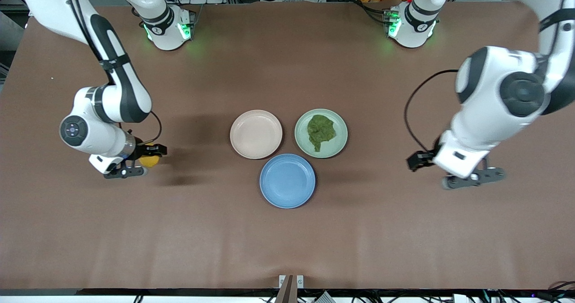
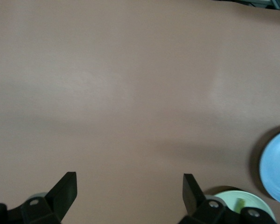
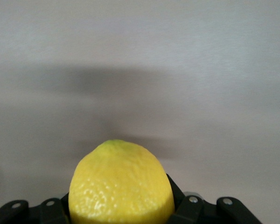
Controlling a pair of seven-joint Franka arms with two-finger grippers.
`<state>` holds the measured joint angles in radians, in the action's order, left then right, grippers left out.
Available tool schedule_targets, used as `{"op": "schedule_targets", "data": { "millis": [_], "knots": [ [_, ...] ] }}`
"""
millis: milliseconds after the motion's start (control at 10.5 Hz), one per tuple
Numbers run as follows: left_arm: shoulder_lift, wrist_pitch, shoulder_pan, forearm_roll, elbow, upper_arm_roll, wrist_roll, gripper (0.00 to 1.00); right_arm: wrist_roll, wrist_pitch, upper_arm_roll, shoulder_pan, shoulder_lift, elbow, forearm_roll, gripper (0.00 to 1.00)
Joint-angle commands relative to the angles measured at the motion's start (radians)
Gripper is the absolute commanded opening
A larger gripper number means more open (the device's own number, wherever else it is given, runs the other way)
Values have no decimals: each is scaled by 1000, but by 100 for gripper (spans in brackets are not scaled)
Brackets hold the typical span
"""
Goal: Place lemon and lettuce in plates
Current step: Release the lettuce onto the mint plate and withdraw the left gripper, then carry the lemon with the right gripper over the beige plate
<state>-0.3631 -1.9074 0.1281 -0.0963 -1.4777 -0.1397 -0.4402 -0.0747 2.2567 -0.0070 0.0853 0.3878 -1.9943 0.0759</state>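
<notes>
The lettuce (image 1: 320, 131), a wrinkly dark green leaf, lies in the pale mint green plate (image 1: 342, 134). The beige-pink plate (image 1: 256, 134) beside it is empty. My right gripper (image 1: 144, 161) is shut on the yellow lemon (image 1: 149, 161) over the table toward the right arm's end; the lemon shows in the lower middle of the right wrist view (image 3: 120, 184). My left gripper (image 1: 471, 177) is open and empty over bare table toward the left arm's end; its fingers (image 2: 65, 189) stand wide apart. The mint plate's rim (image 2: 242, 196) shows at that view's edge.
A blue plate (image 1: 287, 180) of the same size lies nearer the front camera than the other two plates, close to both; it also shows in the left wrist view (image 2: 277, 166). The brown table (image 1: 287, 240) runs wide around the plates.
</notes>
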Motion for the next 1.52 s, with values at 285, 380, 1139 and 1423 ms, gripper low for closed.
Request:
{"op": "schedule_targets", "data": {
  "millis": [285, 380, 1139, 1423],
  "knots": [
    [122, 103, -163, 4, -12, -11, 236, 100, 252, -114, -4, 238, -10, 80, 18, 43],
    [143, 131, -165, 0, -12, -12, 236, 100, 319, -114, -4, 282, -10, 80, 18, 43],
    [231, 228, -228, 30, 16, 5, 236, 100, 634, -102, -7, 514, 16, 78, 2, 47],
    [291, 237, -245, 87, 1, 9, 262, 100, 690, -71, -5, 556, 71, 97, 1, 47]
  ]
}}
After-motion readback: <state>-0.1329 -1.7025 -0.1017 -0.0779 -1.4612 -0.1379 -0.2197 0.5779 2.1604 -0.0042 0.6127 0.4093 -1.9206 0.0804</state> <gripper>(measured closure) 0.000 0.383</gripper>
